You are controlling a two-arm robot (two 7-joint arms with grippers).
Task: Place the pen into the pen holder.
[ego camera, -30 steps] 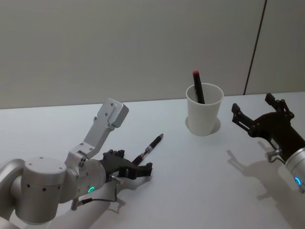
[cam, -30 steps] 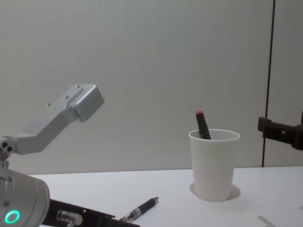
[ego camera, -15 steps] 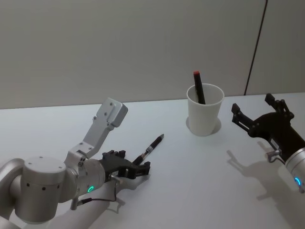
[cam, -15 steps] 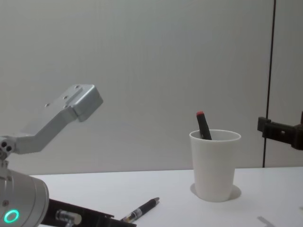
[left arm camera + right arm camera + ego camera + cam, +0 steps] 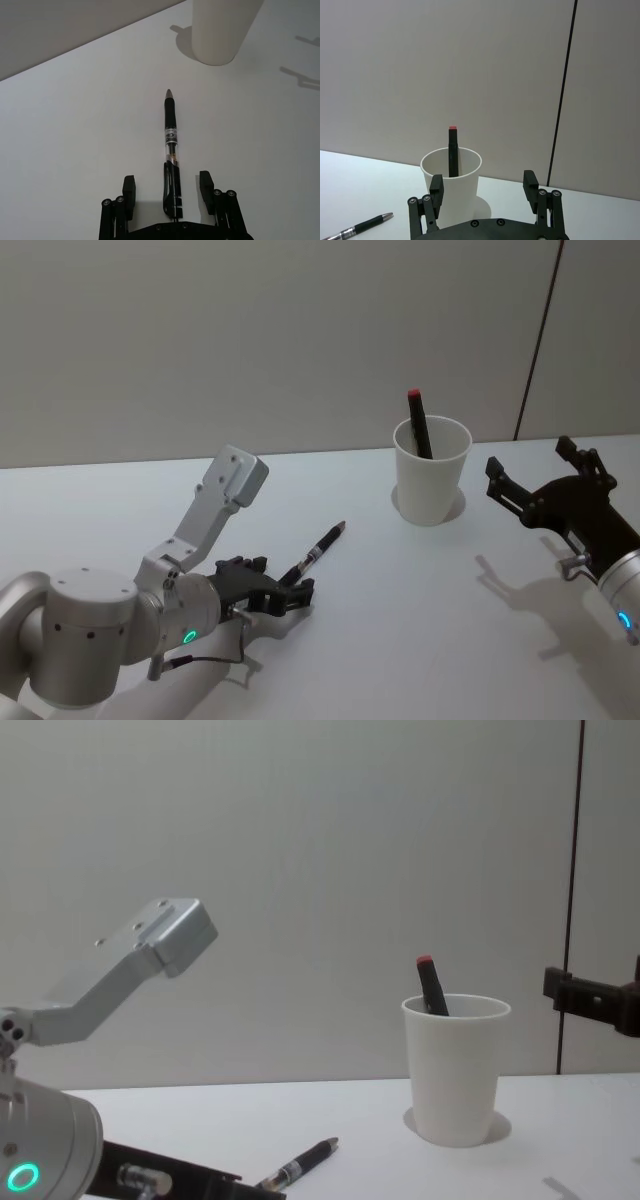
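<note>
On the white table (image 5: 420,640), the biggest worry is the surface itself: it is smooth and hard, so a pen nudged from one side would likely roll or skid rather than stay put. The left gripper (image 5: 280,580) sits low over the table at the robot's left, its fingers spread wide with nothing held, one to each side of the pen's clip end and a gap showing on both sides in the left wrist view. If the jaws close unevenly, one finger would meet the barrel first and push it out of line. A grip so close to the rear end could also let the long front part droop or swing once lifted. The right gripper (image 5: 528,458) hangs above the table to the right of the cup, open and empty, near enough that a wide carry by the left arm could crowd it. The pen holder (image 5: 430,480), a light paper cup standing upright at the far middle of the table, would probably tip or slide if struck on the rim. The pen (image 5: 322,545) lies flat, well apart from the cup, its tip pointing toward it. A red-tipped pen (image 5: 415,420) already leans inside, and an incoming tip could catch on it.
</note>
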